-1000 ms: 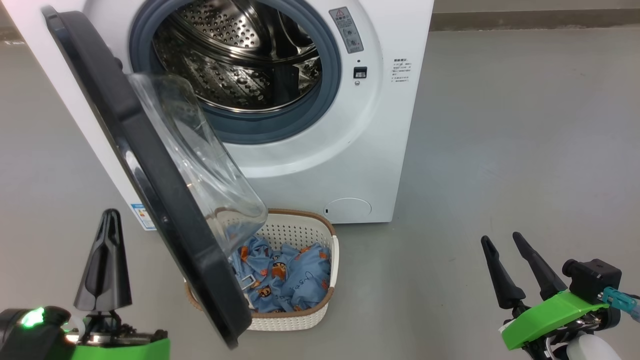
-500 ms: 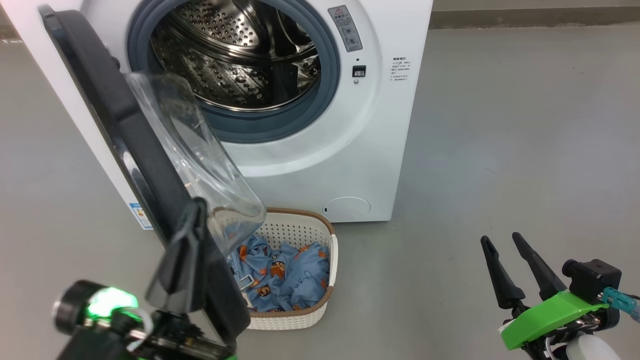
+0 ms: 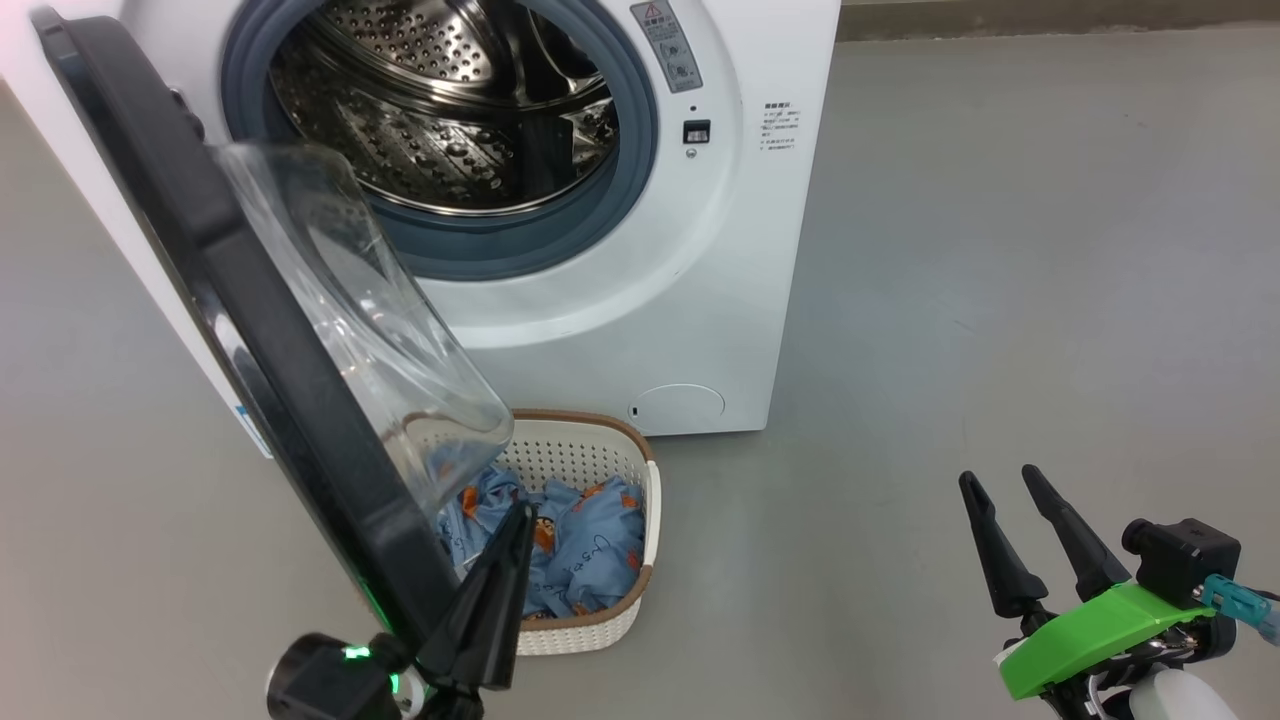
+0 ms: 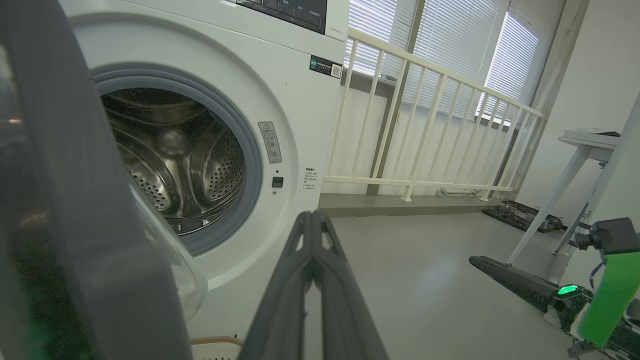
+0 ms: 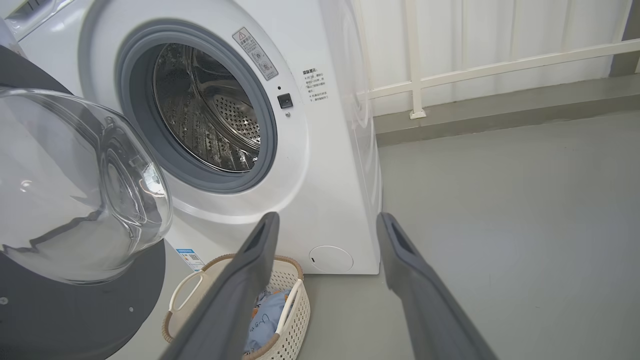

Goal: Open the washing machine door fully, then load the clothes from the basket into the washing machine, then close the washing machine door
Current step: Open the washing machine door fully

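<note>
1. Count: one washer (image 3: 640,300), one door (image 3: 250,330), one basket (image 3: 590,450) and one heap of clothes (image 3: 590,540), whose separate pieces could not be counted. There were two grippers, each with two fingers.
2. Left gripper (image 3: 522,512): its fingers were pressed together and held nothing. In the head view its tips lay over the clothes, just beside the door's lower edge. Contact with the door could not be told.
3. Right gripper (image 3: 998,475): its fingers were spread wide and it was empty. It stood above the floor (image 3: 1000,250), well apart from the basket.
4. Edges: the door stood swung out to the left of the drum (image 3: 440,110). Its glass bowl (image 3: 370,330) overhung the basket's left part.
5. Room: the basket sat on the floor just before the washer's front, and the clothes lay inside it. Grey floor stretched to the right of both.
6. Views: the left wrist view added a railing (image 4: 415,181), blinds (image 4: 450,40) and a white table (image 4: 590,140). The right wrist view added the basket's two handles (image 5: 184,295) and a blue sticker (image 5: 189,257). The head view gave the fullest sight of the clothes.
</note>
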